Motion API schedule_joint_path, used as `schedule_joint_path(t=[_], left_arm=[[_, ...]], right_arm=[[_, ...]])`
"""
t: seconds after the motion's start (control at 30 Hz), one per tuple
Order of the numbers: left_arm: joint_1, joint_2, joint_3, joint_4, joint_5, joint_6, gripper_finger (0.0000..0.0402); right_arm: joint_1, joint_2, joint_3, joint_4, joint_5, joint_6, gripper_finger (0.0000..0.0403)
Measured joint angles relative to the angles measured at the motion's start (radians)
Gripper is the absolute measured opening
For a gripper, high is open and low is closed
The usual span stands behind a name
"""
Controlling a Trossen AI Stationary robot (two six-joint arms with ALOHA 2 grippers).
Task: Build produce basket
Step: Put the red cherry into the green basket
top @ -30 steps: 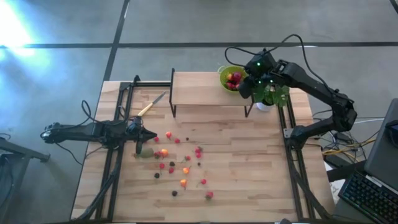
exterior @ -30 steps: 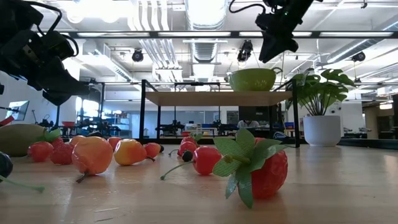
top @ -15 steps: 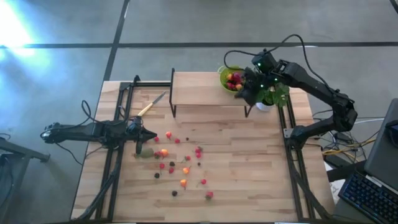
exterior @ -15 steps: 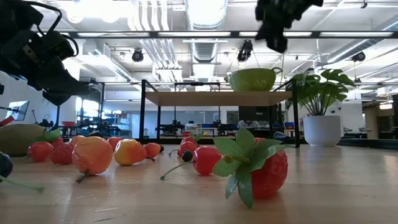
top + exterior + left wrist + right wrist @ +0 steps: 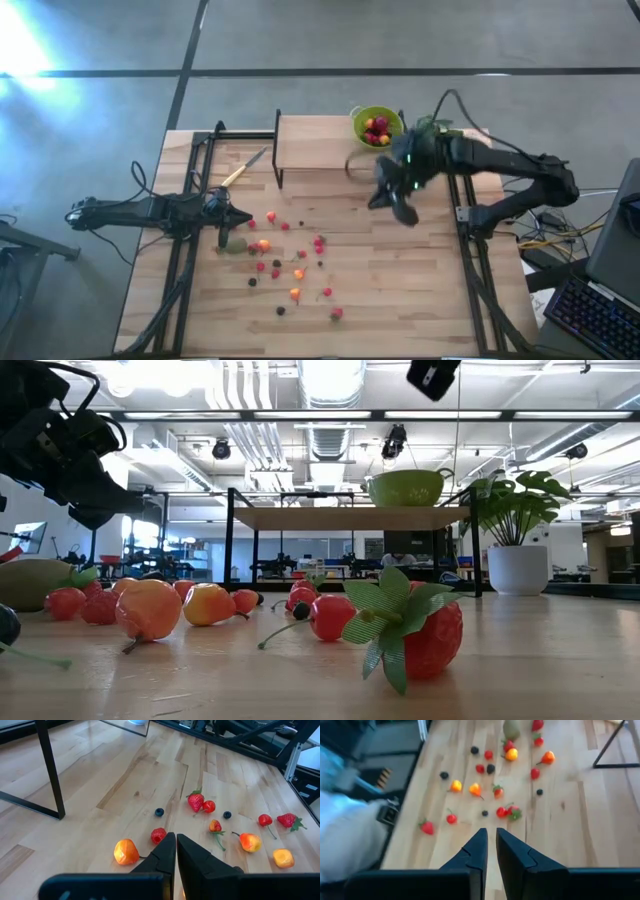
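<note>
Your right gripper (image 5: 400, 208) is hanging over the bare desk (image 5: 420, 290), its fingers nearly closed and carrying nothing, as its wrist view is showing. Behind it, on the raised shelf (image 5: 320, 142), the produce basket (image 5: 376, 126) is sitting with a few red fruits already inside. Ahead of it, well apart, the loose produce (image 5: 290, 265) is lying scattered across the planks, the kiwi-like fruit (image 5: 235, 244) farthest off.

Your left gripper (image 5: 226, 221) is waiting closed and empty just beside that kiwi-like fruit, with berries spread beyond its fingertips (image 5: 171, 841).

From here the risks are looking plain. The berries are tiny, round and stemmed, so a descent with the jaws this narrow is likely to nudge one away rather than straddle it, and a rolling berry could reach the desk edge. Several are lying close together, so you could pinch two or catch only a stem. The left gripper is parked at the same cluster, and reaching for the fruit nearest it is inviting a collision.
</note>
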Motion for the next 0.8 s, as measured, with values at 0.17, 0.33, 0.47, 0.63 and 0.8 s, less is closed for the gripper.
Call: schedule_joint_path(t=[0.17, 0.33, 0.47, 0.63, 0.8], left_arm=[[0.000, 0.000, 0.000, 0.000, 0.000, 0.000, 0.0021], [0.000, 0.000, 0.000, 0.000, 0.000, 0.000, 0.0021], [0.000, 0.000, 0.000, 0.000, 0.000, 0.000, 0.0021], [0.000, 0.000, 0.000, 0.000, 0.000, 0.000, 0.0021], [0.000, 0.000, 0.000, 0.000, 0.000, 0.000, 0.0021]], right_arm=[[0.209, 0.007, -0.010, 0.004, 0.166, 0.032, 0.0026], [0.377, 0.000, -0.046, 0.040, 0.209, 0.078, 0.0012], [0.485, 0.005, -0.077, 0.072, 0.322, 0.135, 0.0008], [0.594, 0.050, -0.111, 0.082, 0.442, 0.225, 0.0008], [0.674, 0.133, -0.134, 0.088, 0.558, 0.288, 0.0008]])
